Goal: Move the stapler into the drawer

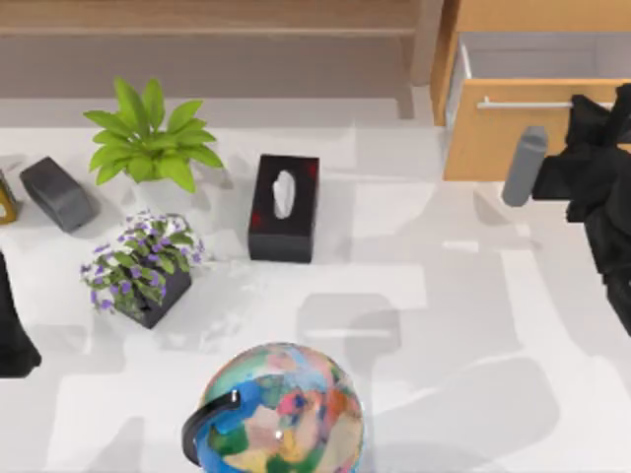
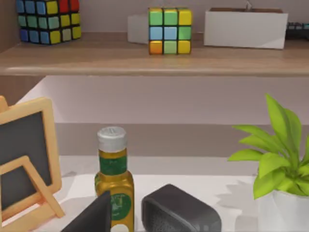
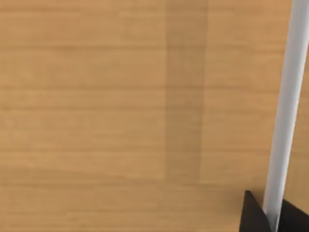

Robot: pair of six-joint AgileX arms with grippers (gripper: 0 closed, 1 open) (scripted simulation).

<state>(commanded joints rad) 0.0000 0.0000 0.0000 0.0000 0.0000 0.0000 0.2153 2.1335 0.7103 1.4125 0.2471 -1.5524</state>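
The drawer [image 1: 513, 138] stands at the back right, pulled partly out, its white inside [image 1: 542, 54] showing behind the light wood front. My right gripper [image 1: 584, 102] is at the thin silver bar handle [image 3: 285, 111]. In the right wrist view its black fingertips [image 3: 251, 215] press against both sides of the bar, shut on it. A grey elongated part of my right arm shows just in front of the drawer front. My left arm [image 1: 8, 315] is parked at the table's left edge.
A black tissue box [image 1: 285, 207], a green plant [image 1: 148, 138], a purple flower pot [image 1: 143, 266] and a globe [image 1: 281, 414] occupy the left and middle. A dark grey speaker [image 1: 57, 194] and an oil bottle [image 2: 114, 179] are far left.
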